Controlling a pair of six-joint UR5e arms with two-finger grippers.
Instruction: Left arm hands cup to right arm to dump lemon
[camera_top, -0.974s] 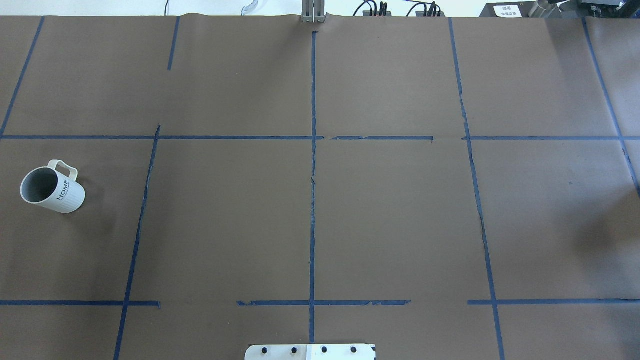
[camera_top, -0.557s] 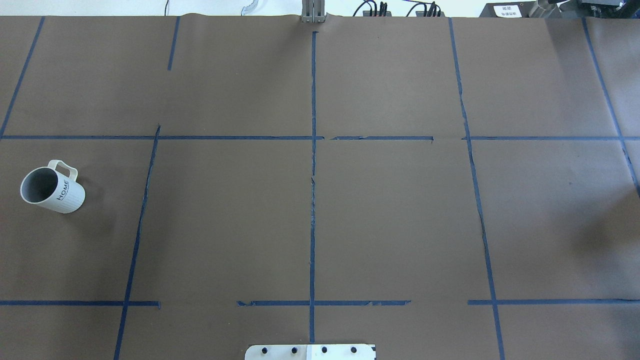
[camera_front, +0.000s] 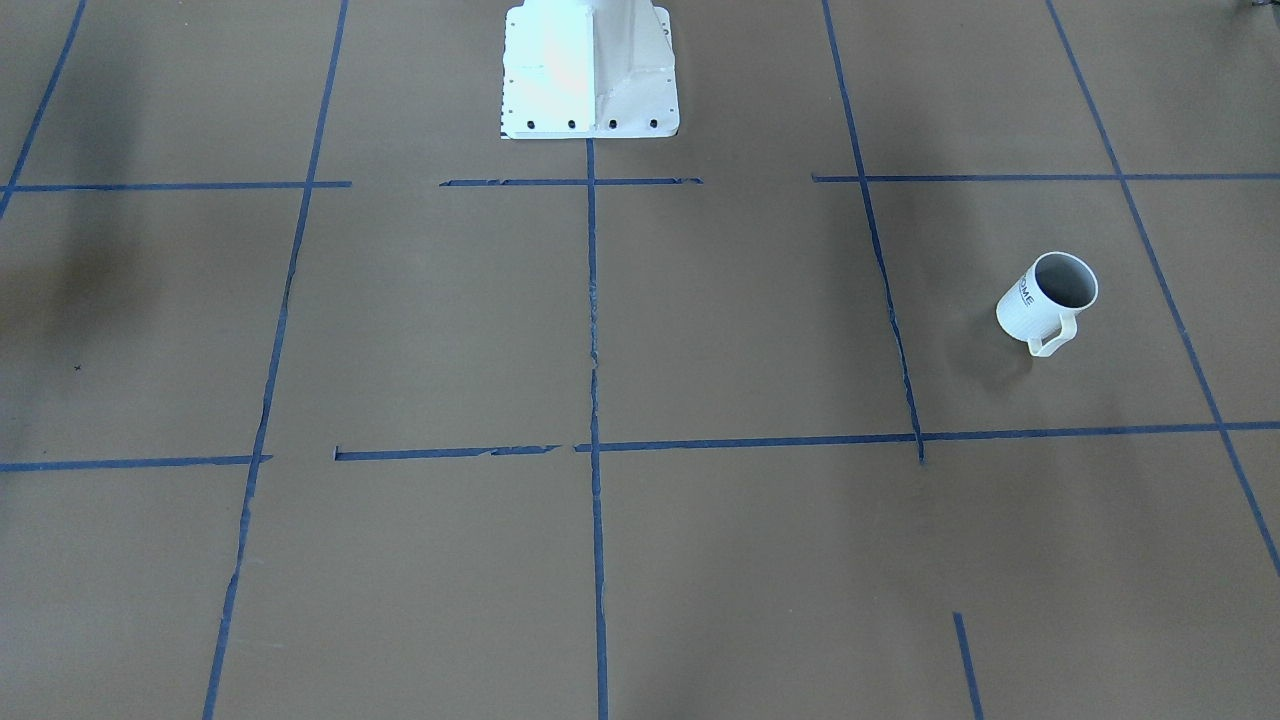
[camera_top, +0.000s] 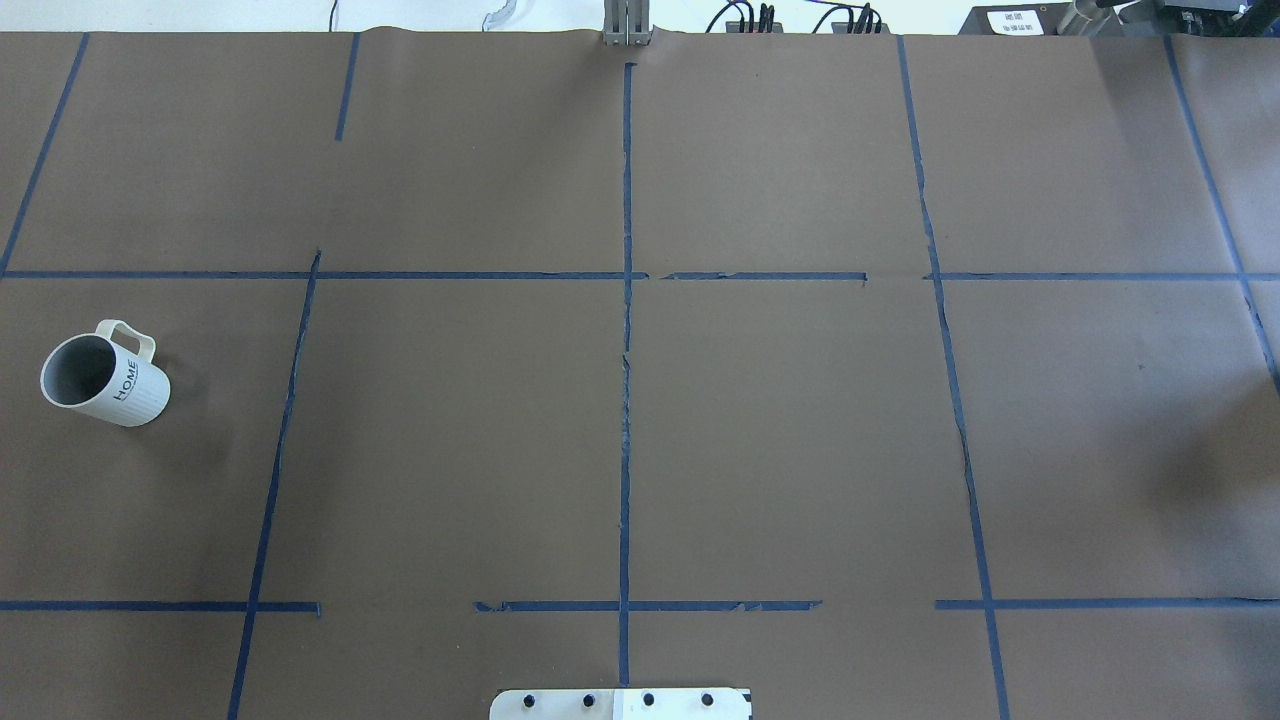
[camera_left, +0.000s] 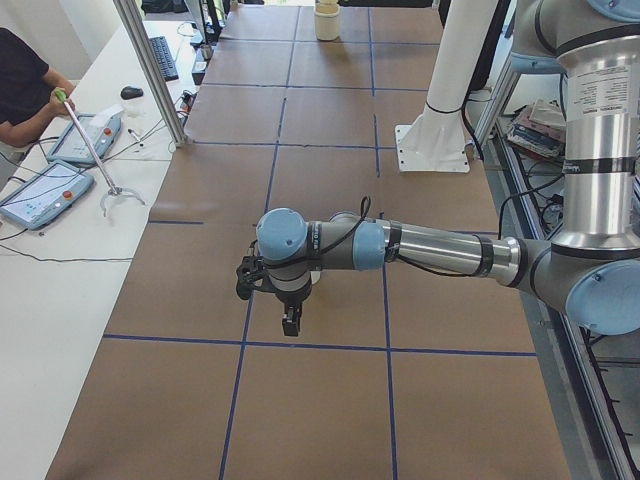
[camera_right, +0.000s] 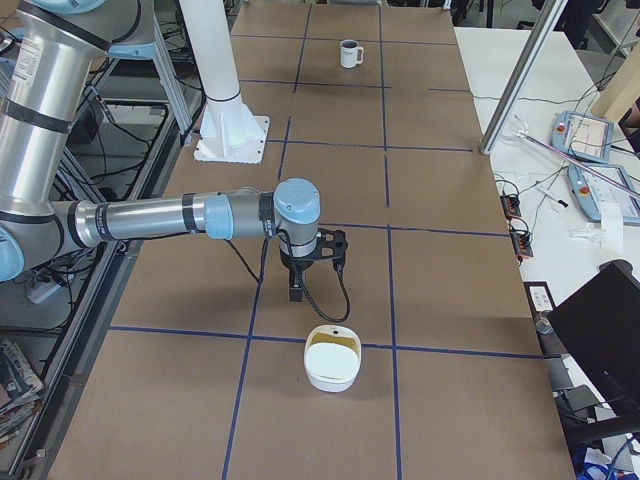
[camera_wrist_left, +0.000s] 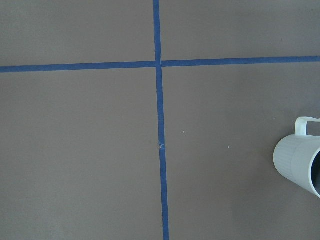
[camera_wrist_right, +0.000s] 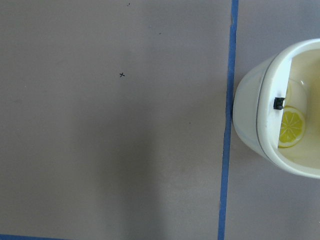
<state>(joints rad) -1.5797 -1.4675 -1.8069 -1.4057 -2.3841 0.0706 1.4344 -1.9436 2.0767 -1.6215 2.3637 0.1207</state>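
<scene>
1. Foreground, right-end view: a cream bowl (camera_right: 330, 384) sits low and centre on the brown-papered table (camera_top: 800, 450), beside a crossing of blue tape lines (camera_top: 625, 400). The right wrist view cuts it off at the right edge and shows a yellow slice-shaped mark (camera_wrist_right: 291, 125) inside.
2. Just behind the bowl and apart from it, the right gripper (camera_right: 296, 296) points straight down above the table. The right arm (camera_right: 180, 220) runs level from the left edge. Whether its jaws are released or clenched cannot be told from here.
3. Middle distance: the white pedestal (camera_right: 225, 90) stands at upper left.
4. Far end, top centre of the same view: the cup (camera_right: 349, 53) stands upright on the paper, alone, with no gripper touching it. The overhead view places it at the left edge, mid-height, with its handle towards the upper right and "HOME" on its side. The front-facing view places it at centre right.
5. Left-end view: the left arm (camera_left: 440, 250) reaches from the right edge to the centre, and the left gripper (camera_left: 290, 325) hangs downward over the table. Its jaw state cannot be told either. The left wrist view catches the cup at its right edge, ribbed wall and handle showing.
6. Upper left of the left-end view: a person (camera_left: 20, 80) sits at a white side bench.
</scene>
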